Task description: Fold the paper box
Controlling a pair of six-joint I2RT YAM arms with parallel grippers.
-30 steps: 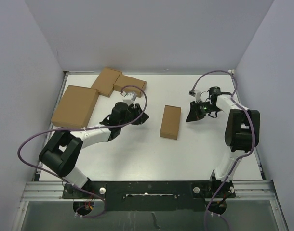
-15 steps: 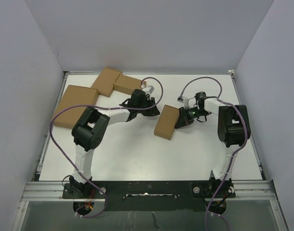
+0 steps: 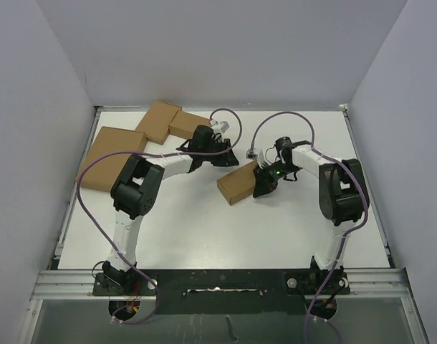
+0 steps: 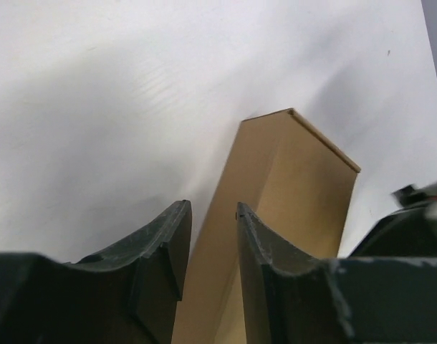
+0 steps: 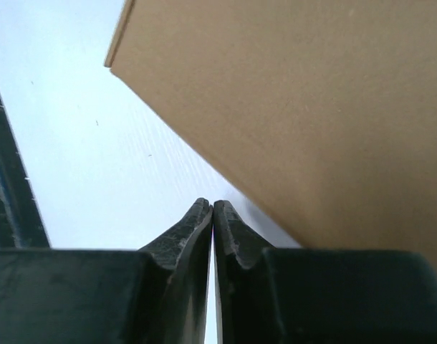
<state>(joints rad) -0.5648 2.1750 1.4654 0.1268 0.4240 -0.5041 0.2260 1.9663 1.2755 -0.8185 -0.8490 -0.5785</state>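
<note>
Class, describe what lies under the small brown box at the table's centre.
Only white table shows around the box, with the right claw, shut, near its edge. Anything directly beneath is covered.

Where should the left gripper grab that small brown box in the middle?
Probably the long side facing the left gripper: the small box lies flat, aslant to the parted fingers, with that side nearest them.

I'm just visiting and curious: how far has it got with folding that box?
Hardly begun. Done: nothing visibly folded; the box lies flat. In hand: the left gripper, slightly open, and the shut right gripper sit at its opposite sides. Left: all the folding; more cardboard waits at the far left.
</note>
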